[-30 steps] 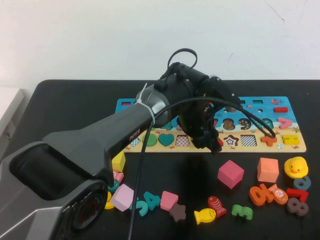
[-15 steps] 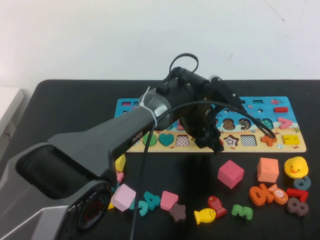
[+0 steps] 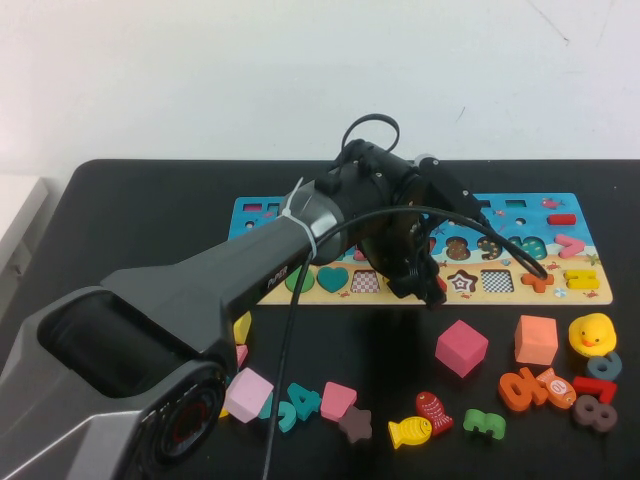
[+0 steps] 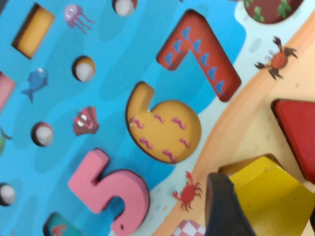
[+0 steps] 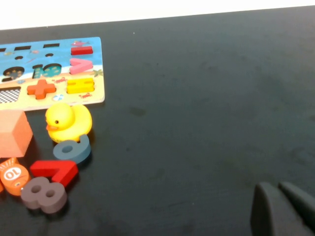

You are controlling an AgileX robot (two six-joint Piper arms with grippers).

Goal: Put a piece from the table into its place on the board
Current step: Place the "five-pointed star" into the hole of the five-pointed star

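My left gripper reaches over the board, its tip down on the tan row of shape cut-outs. In the left wrist view it is shut on the piece, a flat yellow pentagon. The piece sits at a cut-out in the board, beside a red piece. One dark finger presses against its side. In the high view the arm hides the piece. My right gripper is shut and empty, high over the bare table, out of the high view.
Loose pieces lie on the table in front of the board: a pink cube, an orange cube, a yellow duck, a yellow fish, a red fish, several numerals, and a pink block.
The left arm's wrist has shifted slightly to the right over the board. The gripper tip stays at the same cut-out. The loose pieces have not moved.
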